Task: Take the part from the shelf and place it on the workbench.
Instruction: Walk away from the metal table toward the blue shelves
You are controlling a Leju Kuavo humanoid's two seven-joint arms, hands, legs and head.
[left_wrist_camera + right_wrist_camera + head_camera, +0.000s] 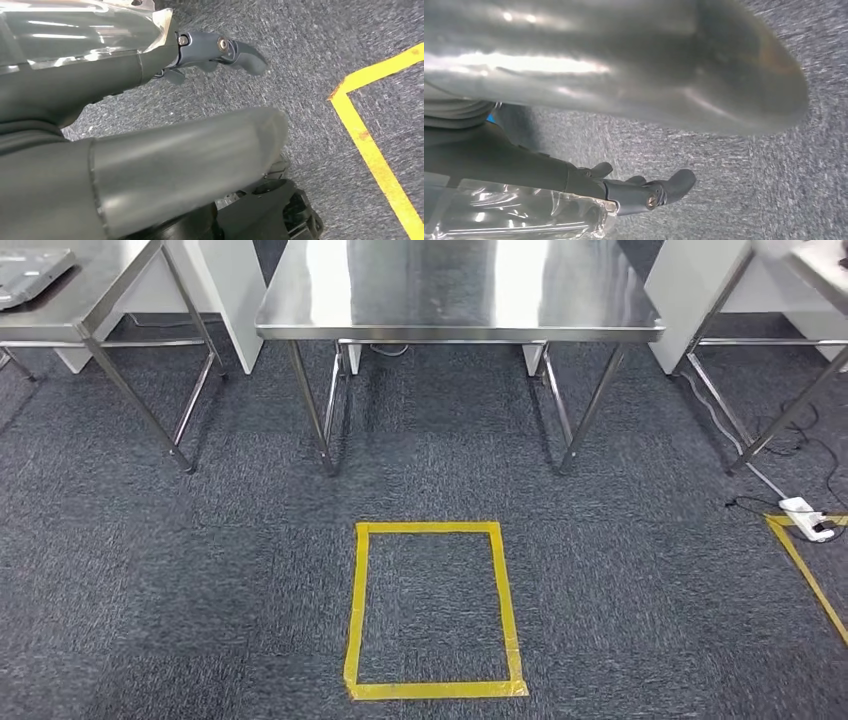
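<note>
The steel workbench (pixel 460 290) stands straight ahead, its top bare and shiny. My hands are partly wrapped in clear plastic. In the left wrist view it (pixel 75 30) covers part of my left hand (pixel 100 85). In the right wrist view the same crinkled plastic (pixel 514 215) covers part of my right hand (pixel 524 165). Both hands are empty, low over the grey carpet, with the fingers stretched out and the thick thumbs (pixel 190 150) apart from them.
A yellow tape rectangle (pixel 432 610) marks the carpet in front of the workbench. A second steel table (pixel 80 300) with a flat grey thing (pixel 30 275) stands at the left, another table (pixel 800 260) at the right. A white power strip (pixel 805 515) with cables lies near more yellow tape (pixel 810 570).
</note>
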